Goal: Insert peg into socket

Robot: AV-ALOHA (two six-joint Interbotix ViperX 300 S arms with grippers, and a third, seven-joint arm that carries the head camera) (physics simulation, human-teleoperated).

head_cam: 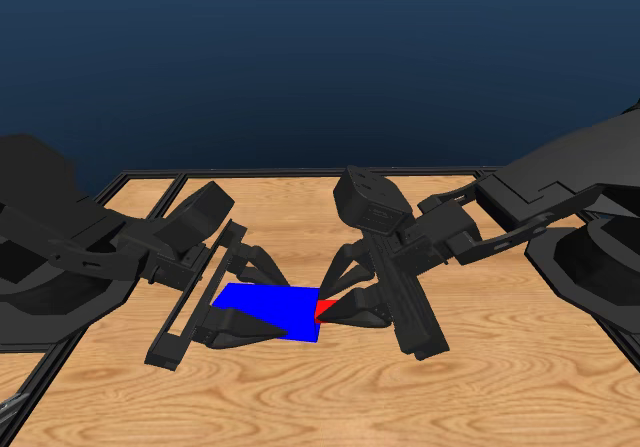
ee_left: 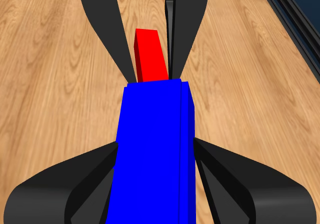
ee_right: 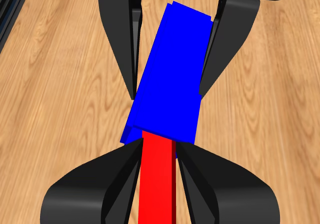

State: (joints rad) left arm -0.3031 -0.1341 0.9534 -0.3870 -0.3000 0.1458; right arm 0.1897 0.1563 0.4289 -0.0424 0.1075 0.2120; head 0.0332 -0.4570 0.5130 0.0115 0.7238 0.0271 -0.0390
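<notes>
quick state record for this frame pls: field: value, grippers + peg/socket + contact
left gripper: shut on blue socket
right gripper: shut on red peg
peg vs socket: peg's end meets the socket's open end; head view shows only a short red stub
alignment: roughly in line, slight angle in the right wrist view
insertion depth: cannot tell
support: both held over wooden table; contact with it unclear

I see socket (head_cam: 272, 307) bright plain blue, no markings. Peg (head_cam: 322, 310) bright plain red, side face darker red in right wrist view. Left gripper (head_cam: 232, 297) and right gripper (head_cam: 352, 292) matte black, my arms same black. Table (head_cam: 300, 387) light tan wood, wavy brown grain. Table frame (head_cam: 150, 175) black. Backdrop dark navy.
</notes>
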